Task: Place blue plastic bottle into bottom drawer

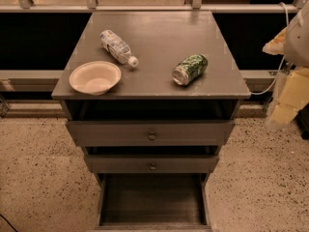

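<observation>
The blue plastic bottle [116, 47] lies on its side on the grey cabinet top [154, 30], at the left, with its white cap pointing toward the front right. The bottom drawer [152, 199] is pulled out at the foot of the cabinet, and its dark inside is bare. My arm and gripper [286, 103] show as pale white and yellowish shapes at the right edge. They are beside the cabinet, well to the right of the bottle and apart from it.
A white bowl [95, 77] stands at the top's front left, just in front of the bottle. A green can [189, 69] lies at the front right. Two shallower drawers with round knobs [151, 136] sit above the bottom one. Speckled floor surrounds the cabinet, and a railing runs behind it.
</observation>
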You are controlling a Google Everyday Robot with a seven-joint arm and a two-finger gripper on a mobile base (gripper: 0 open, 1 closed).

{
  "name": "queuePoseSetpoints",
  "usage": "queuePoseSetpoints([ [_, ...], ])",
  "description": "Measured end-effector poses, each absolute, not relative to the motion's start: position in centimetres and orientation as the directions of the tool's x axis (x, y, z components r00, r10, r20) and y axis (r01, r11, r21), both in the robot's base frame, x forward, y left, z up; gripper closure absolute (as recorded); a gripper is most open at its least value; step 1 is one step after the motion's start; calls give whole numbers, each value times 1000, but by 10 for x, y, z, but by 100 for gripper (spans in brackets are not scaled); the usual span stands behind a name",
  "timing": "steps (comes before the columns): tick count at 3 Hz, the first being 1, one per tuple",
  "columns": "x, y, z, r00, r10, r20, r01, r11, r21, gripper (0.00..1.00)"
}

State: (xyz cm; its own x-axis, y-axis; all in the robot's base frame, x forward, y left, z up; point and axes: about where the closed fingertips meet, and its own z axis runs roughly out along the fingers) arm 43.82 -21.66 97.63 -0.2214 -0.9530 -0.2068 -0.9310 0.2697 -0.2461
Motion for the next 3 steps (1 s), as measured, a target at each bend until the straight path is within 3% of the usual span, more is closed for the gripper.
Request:
queuePoseSetpoints([
  [2, 471, -190, 970, -233, -946, -226, -926, 287, -246, 0],
  [3, 527, -136, 968, -206, -932, -297, -917, 290, -274, 0],
])
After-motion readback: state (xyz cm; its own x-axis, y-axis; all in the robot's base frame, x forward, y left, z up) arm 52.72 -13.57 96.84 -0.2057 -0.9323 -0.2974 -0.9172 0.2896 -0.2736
